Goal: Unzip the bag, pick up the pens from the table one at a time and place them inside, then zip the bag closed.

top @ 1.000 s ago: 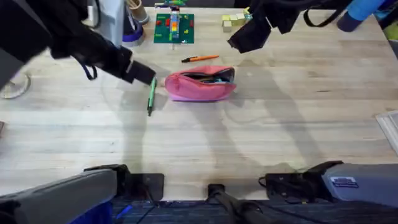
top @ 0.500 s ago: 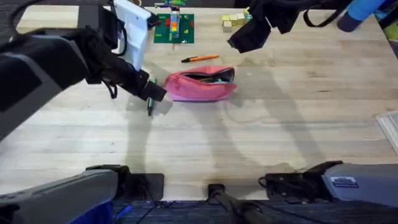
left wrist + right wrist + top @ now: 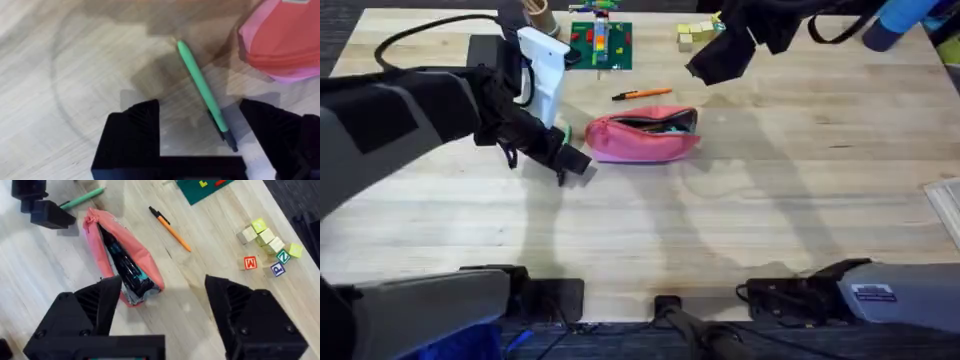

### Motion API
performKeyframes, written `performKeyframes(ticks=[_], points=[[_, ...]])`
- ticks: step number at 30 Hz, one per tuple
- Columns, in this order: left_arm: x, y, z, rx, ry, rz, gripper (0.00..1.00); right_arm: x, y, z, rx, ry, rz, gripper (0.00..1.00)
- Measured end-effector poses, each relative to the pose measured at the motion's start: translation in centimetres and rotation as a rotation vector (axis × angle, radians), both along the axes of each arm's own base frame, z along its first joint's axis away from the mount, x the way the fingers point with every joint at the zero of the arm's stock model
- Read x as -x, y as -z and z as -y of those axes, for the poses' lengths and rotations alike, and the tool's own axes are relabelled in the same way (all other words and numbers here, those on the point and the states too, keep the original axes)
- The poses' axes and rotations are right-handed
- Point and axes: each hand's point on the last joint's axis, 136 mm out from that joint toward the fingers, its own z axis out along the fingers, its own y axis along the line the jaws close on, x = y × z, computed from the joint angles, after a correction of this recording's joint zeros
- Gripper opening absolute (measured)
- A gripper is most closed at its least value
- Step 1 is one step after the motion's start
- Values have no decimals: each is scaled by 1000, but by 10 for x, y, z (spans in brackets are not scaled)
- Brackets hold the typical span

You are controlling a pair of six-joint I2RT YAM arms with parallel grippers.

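Left gripper (image 3: 200,145): fingers apart, straddling green pen (image 3: 202,90) | pink bag (image 3: 642,135): unzipped, just beyond | right gripper (image 3: 162,310): apart, behind bag

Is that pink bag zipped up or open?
Open. The bag gapes along its top, and dark and teal things show inside it. In the overhead view the opening shows as a dark slit.

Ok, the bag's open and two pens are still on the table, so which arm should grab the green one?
Left. The left gripper is open and already low over the green pen, its fingers on either side of the pen's dark end, just beside the bag. The right gripper hangs higher, behind the bag.
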Motion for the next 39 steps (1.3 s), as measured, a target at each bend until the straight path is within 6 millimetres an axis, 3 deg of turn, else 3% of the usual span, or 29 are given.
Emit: performKeyframes(ticks=[21, 25, 26, 27, 30, 39], points=[[3, 1, -1, -1, -14, -33, 975, 0, 0, 0, -1, 1, -1, 997], [3, 1, 0, 0, -15, -34, 668, 0, 0, 0, -1, 1, -1, 996], [3, 0, 2, 11, -16, -35, 304, 0, 0, 0, -1, 2, -1, 996], [3, 0, 4, 17, -14, -38, 216, 0, 0, 0, -1, 2, -1, 996], [4, 0, 6, 26, -7, -40, 109, 0, 0, 0, -1, 2, -1, 996], [4, 0, 7, 30, -10, -39, 83, 0, 0, 0, -1, 1, -1, 997]])
